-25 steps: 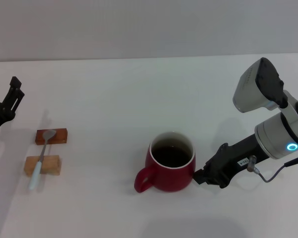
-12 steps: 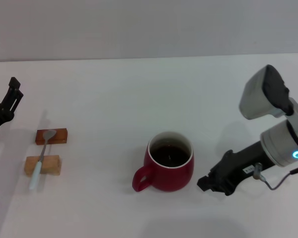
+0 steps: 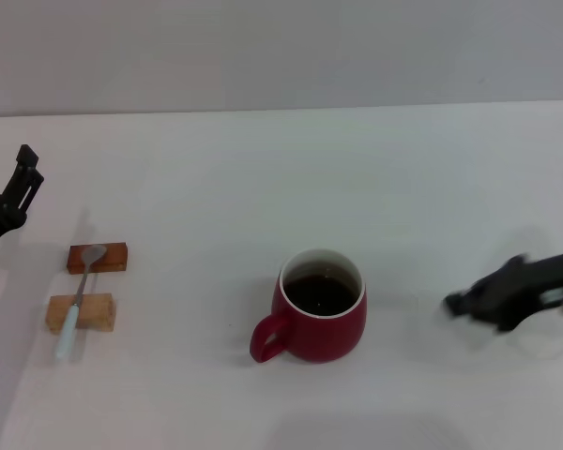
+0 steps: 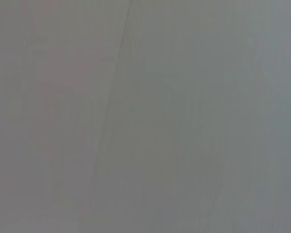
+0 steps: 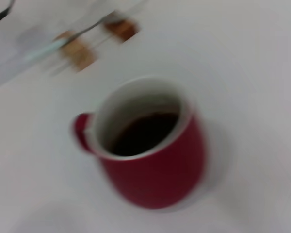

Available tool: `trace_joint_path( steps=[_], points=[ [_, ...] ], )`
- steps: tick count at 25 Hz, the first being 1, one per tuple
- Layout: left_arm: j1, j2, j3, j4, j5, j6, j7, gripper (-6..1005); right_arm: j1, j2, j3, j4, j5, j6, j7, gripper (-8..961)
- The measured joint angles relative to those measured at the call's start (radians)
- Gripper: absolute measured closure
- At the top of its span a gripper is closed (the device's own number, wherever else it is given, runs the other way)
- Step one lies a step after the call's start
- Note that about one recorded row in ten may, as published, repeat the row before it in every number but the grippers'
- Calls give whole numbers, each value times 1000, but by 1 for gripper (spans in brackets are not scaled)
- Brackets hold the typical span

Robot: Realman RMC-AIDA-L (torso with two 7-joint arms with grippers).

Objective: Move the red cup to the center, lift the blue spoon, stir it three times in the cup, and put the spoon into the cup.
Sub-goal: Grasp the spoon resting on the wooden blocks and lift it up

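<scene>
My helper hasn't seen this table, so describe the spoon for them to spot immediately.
Start at the red cup mid-table, then look far towards the robot's left. Two small wooden blocks lie there, and the blue spoon bridges both: slim, metal bowl, pale-blue handle.

Your right gripper (image 3: pixel 453 303) sits low over the table at the right edge of the head view, blurred, its dark body stretching off toward the frame edge; you cannot tell how its fingers stand. Little of the right arm behind it shows. Your left gripper (image 3: pixel 22 169) is parked at the far left edge, raised, its black fingers pointing up and away from you, with the dark arm trailing down the frame edge below it.
</scene>
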Motion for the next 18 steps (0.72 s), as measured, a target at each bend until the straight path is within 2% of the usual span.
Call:
trace_joint_path(
  steps=[4, 6, 7, 13, 18],
  points=[
    [0, 0, 0, 2, 0, 2, 0, 139, -71, 9, 145, -84, 10, 46, -34, 953],
    [3, 0, 0, 2, 0, 4, 0, 139, -116, 12, 222, -97, 81, 103, -106, 953],
    [6, 1, 0, 1, 0, 5, 0, 139, -116, 12, 222, -97, 81, 103, -106, 953],
    [10, 1, 0, -3, 1, 7, -1, 139, -202, 13, 287, -58, 365, 202, -337, 954],
    [14, 0, 1, -4, 4, 9, -1, 139, -257, 13, 335, 49, 671, 237, -611, 955]
  ],
)
